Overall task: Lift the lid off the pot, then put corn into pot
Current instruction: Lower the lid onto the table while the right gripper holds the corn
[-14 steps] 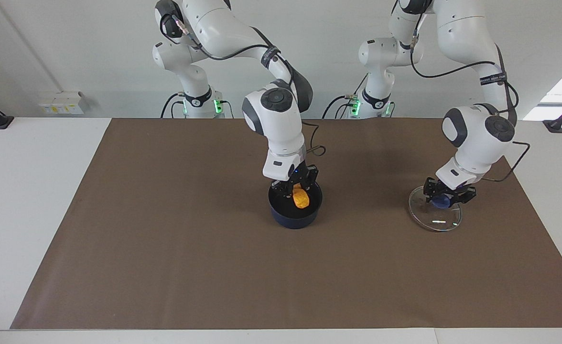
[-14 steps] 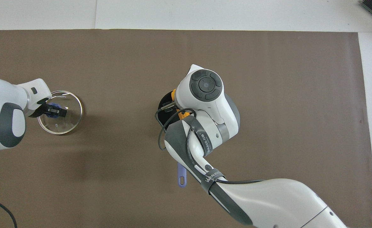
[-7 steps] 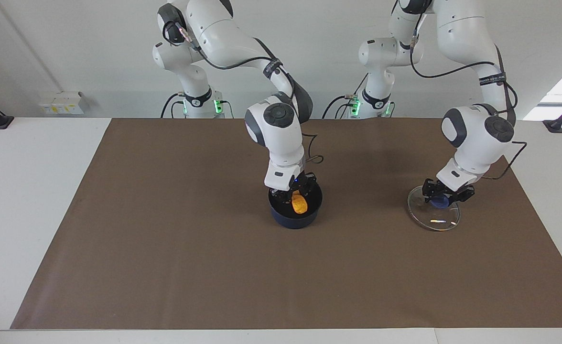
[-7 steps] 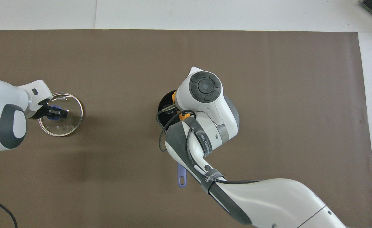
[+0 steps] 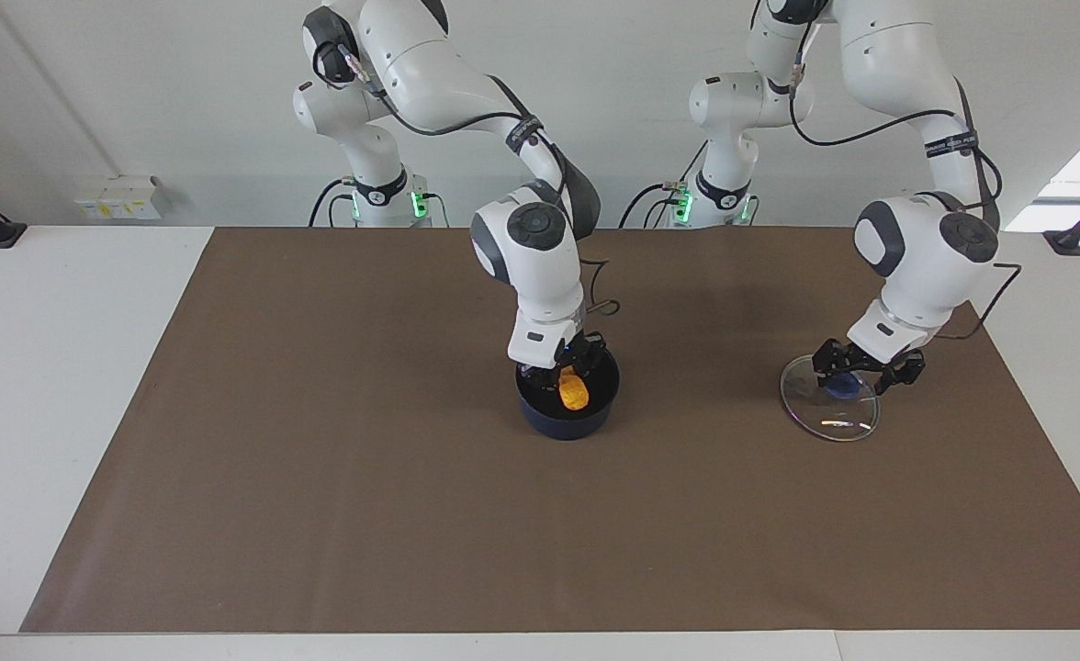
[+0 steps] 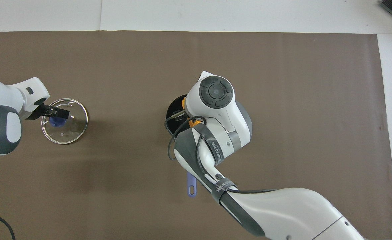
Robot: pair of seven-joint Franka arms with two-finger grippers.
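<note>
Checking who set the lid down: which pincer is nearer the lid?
The left. The left pincer hangs just over the lid's blue knob, open. The right pincer is down in the pot, shut on the corn.

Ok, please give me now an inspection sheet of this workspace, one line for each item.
Surface: brown mat on a white table.
Job's things: lid lies on the mat toward the left arm's end, off the pot; corn is inside the pot; pot handle points toward the robots.
Clutter: nothing seen.
Grippers: left gripper open, just over the lid's knob; right gripper shut on the corn, down in the pot.
Cables: black cable loops at each wrist.
Surroundings: white wall, socket box.
</note>
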